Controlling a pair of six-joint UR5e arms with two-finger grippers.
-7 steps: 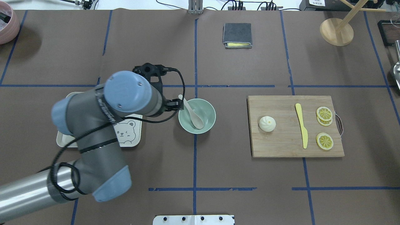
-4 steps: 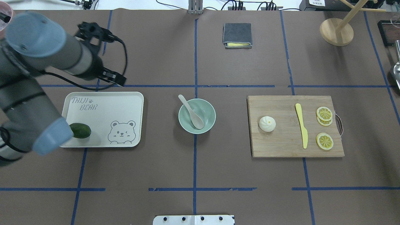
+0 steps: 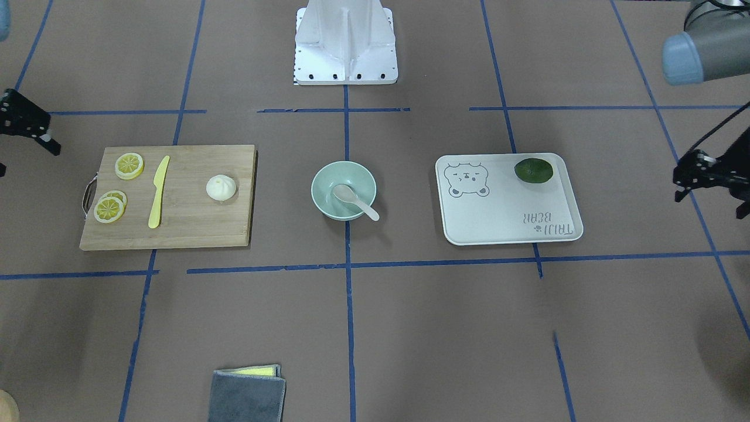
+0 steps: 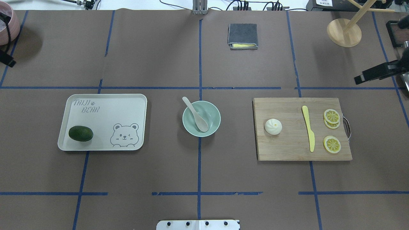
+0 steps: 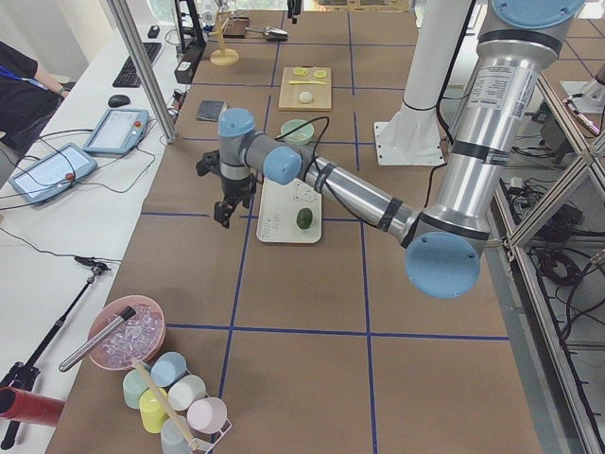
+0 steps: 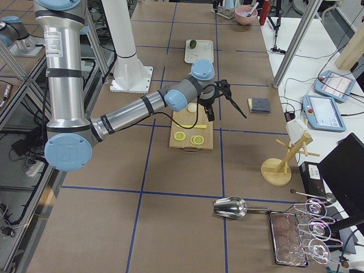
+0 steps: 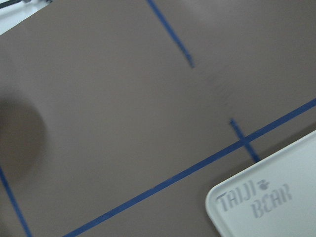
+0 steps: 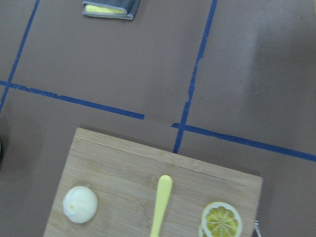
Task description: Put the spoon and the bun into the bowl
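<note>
My left gripper (image 5: 227,206) hangs over bare table off the far corner of the white rectangular bear-print tray (image 4: 105,105). My right gripper (image 6: 226,108) hangs past the far edge of the rectangular wooden cutting board (image 4: 287,147). Both pairs of fingers stand wide open. The small round white pleated bun (image 4: 273,126) sits on that board, well apart from the round mint-green bowl (image 4: 217,118). The whitish translucent plastic spoon (image 4: 197,116) lies in the bowl with its handle over the rim.

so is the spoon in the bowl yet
In: the spoon lies with its scoop inside the bowl, handle leaning out over the rim.
</note>
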